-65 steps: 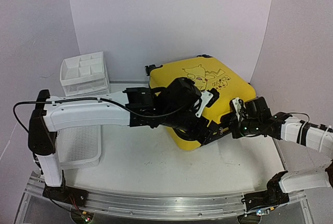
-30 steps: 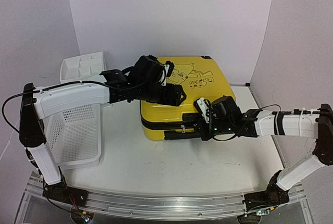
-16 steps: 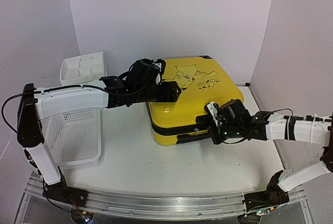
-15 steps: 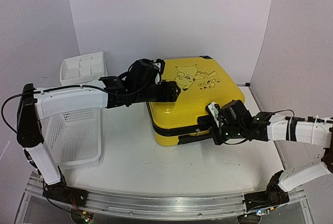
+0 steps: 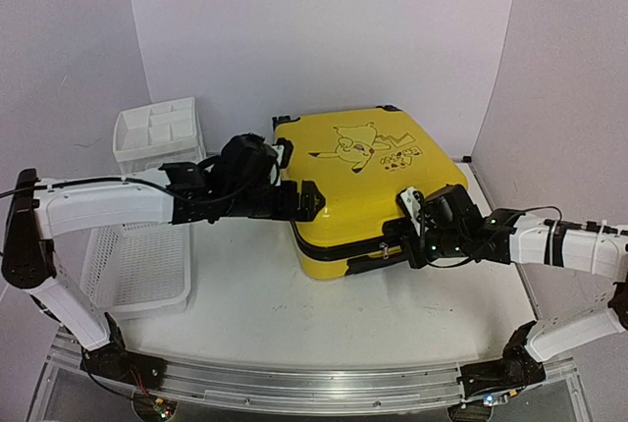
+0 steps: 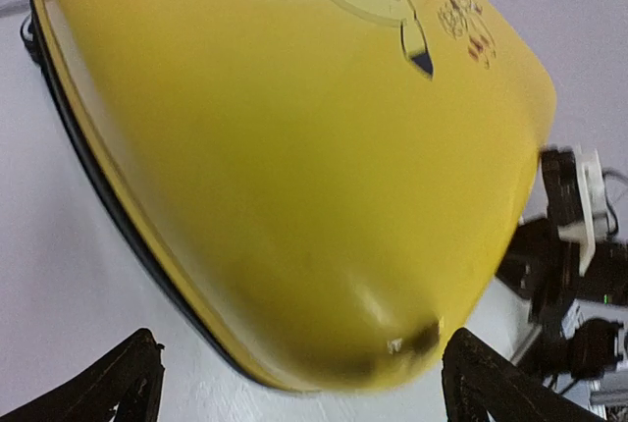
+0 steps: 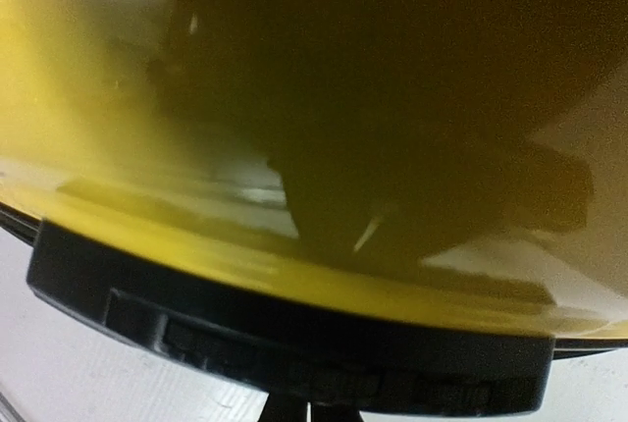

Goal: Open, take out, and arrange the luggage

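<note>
Luggage (image 5: 363, 172) lies flat and zipped shut on the table (image 5: 294, 314), cartoon print up, right of centre and toward the far wall. White basket (image 5: 137, 265) sits at the near left, white drawer unit (image 5: 157, 132) at the far left; both well apart from the case.

Left gripper (image 5: 306, 201) is at the case's near-left corner. Wrist view shows its fingers (image 6: 118, 383) spread wide with nothing between them and the yellow shell just ahead. Contact with the shell cannot be confirmed.

Right gripper (image 5: 414, 231) is pressed close to the near-right side, level with the black zipper band (image 7: 294, 343). Its wrist view is dark and blurred, filled by shell and band. Whether it has pinched a zipper pull or just sits shut is not readable.

Step in hand, by judgement: turning the case to face its handle side forward. Nothing opened yet.

Risks:
- Case is not held. A pull along the band would likely slide or spin it on the smooth table, not run the zipper.
- Domed, glossy shell gives the spread left fingers little to brace against, so they may skid off.
- If the shut right fingers sit on the band and miss the pull, they slip free.
- A hard push could shove the case against the far wall.
</note>
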